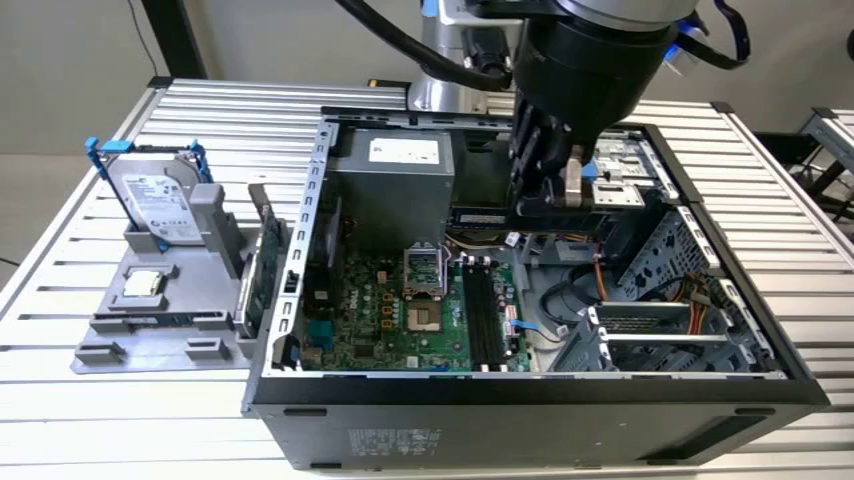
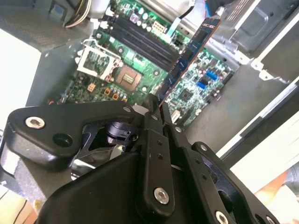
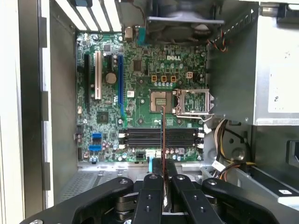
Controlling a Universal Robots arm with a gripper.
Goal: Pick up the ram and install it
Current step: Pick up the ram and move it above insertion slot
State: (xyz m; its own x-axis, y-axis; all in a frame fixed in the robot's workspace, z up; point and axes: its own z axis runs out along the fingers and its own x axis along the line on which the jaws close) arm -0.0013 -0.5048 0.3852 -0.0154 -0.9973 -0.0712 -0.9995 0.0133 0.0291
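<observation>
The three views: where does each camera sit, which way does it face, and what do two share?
Exterior view: off the arm, high up, facing down into the open computer case; the arm and gripper show.
First wrist view: on the wrist, facing the motherboard squarely past the gripper; the ram is edge-on.
Second wrist view: on the wrist, facing the motherboard aslant; the ram shows its side.
Both wrist views share the gripper shut on the ram, and the memory slots.
</observation>
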